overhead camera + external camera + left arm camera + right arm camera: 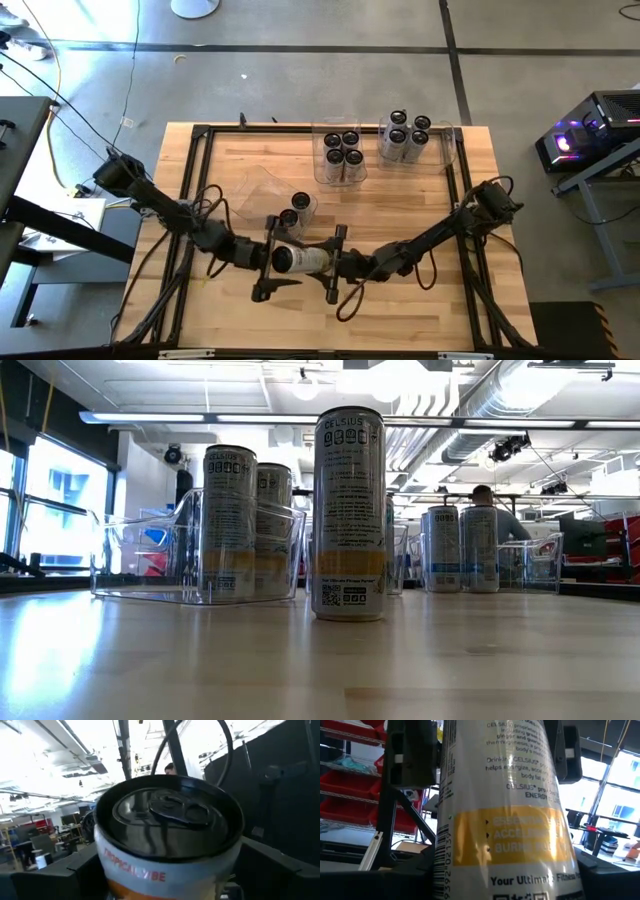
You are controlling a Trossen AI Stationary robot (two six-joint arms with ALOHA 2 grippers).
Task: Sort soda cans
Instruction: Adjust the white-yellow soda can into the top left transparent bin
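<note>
One soda can (303,260), silver-grey with a yellow band, lies level between my two grippers over the middle of the table's near half. Its dark top (170,820) faces the left wrist camera, and its printed side (505,820) fills the right wrist view. My left gripper (285,259) is open around the top end. My right gripper (322,262) is shut on the bottom end. Two more cans (296,210) stand upright just beyond them. The low view shows neither gripper nor the held can. My left gripper is open around the can near its top end (445,755), one finger on each side. It comes level from the table's left, fingers along the can. The can lies level, lifted clear of the table. My right gripper pinches the same can near its bottom end (470,885) between its two fingers, coming level from the table's right, fingers along the can. The exact place of contact lies at the wrist picture's lower edge.
Two clear bins at the far side, one (322,165) and the other (450,140), each hold several upright cans. A third clear bin (255,185) holds the two cans just beyond my grippers. A black frame (200,135) rims the table. A person (490,510) sits in the room beyond.
</note>
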